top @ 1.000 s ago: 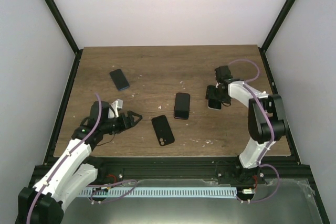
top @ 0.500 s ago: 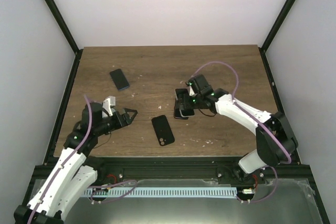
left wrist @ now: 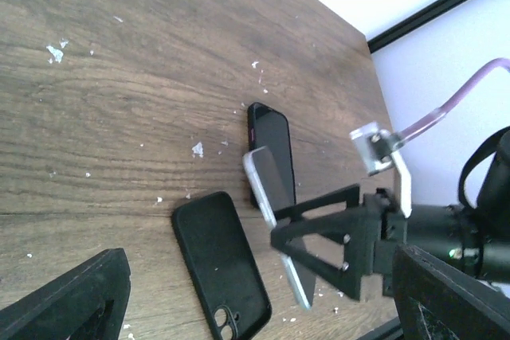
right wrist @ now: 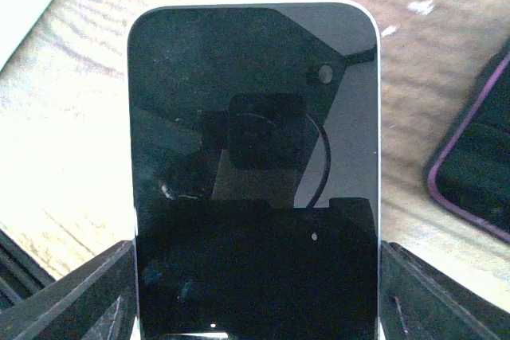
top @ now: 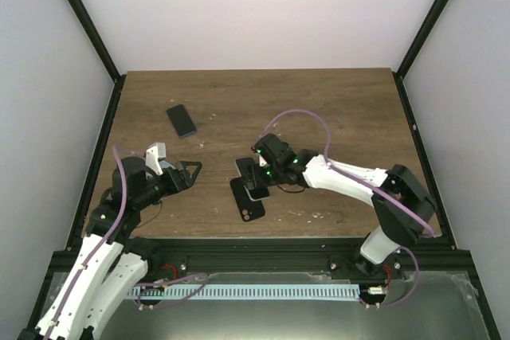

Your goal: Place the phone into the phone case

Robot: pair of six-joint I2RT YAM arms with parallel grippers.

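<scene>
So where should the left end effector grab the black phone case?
Across its long edges at the camera-cutout end, coming from above: the black phone case lies flat, and the right end effector holds the phone at its far end.

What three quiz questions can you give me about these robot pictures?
1. True or false: the right tool holds the white-edged phone with a dark screen.
2. What colour is the rim of the small dark phone lying at the table's far left? A red, B blue, C green.
3. Fill in: the left tool is ____ and holds nothing.
Key: 1 true; 2 B; 3 open.
</scene>
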